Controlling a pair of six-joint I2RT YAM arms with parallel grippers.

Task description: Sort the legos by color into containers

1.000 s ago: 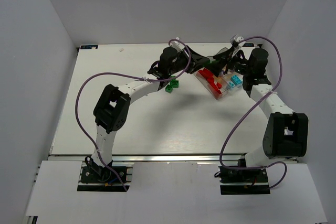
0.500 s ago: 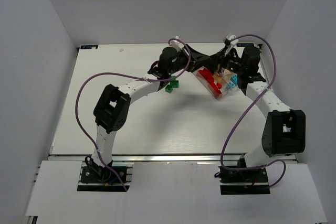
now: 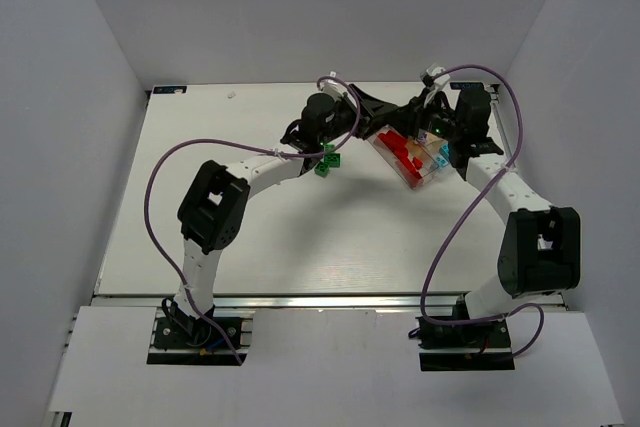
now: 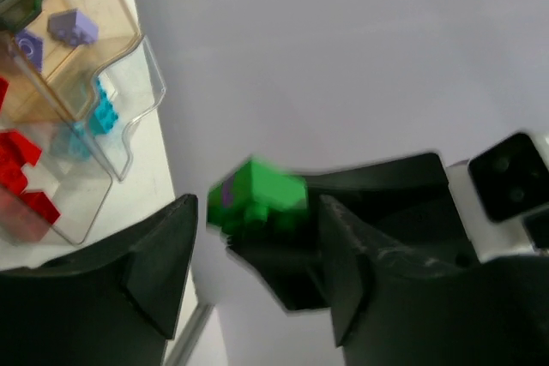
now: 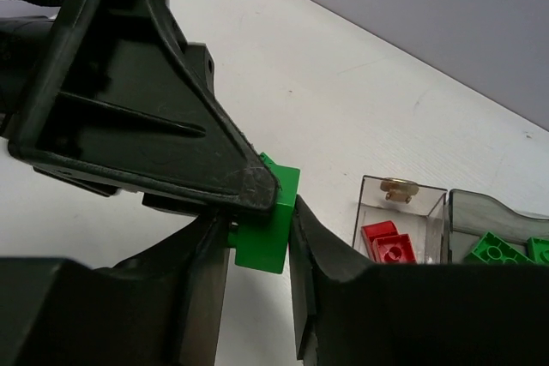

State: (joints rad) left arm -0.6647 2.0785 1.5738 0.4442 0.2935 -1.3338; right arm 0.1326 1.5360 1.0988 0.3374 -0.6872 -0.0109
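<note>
passing green brick [image 5: 268, 216] near tray [image 4: 129, 117]: left gripper [image 4: 257, 229] lets go and right gripper [image 5: 257, 242] clamps it. sorted legos [image 4: 21, 182] inside tray; loose green bricks [image 3: 328, 161] left of tray pending.

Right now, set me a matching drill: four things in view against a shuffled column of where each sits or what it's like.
Things:
1. single green brick
2. loose green bricks
3. cyan bricks
4. tray

Places or states:
A. clear, split into compartments
B. on the table, outside the tray
C. between the left claw and the right claw
D. inside a tray compartment

Pairs: 1-C, 2-B, 3-D, 4-A
</note>
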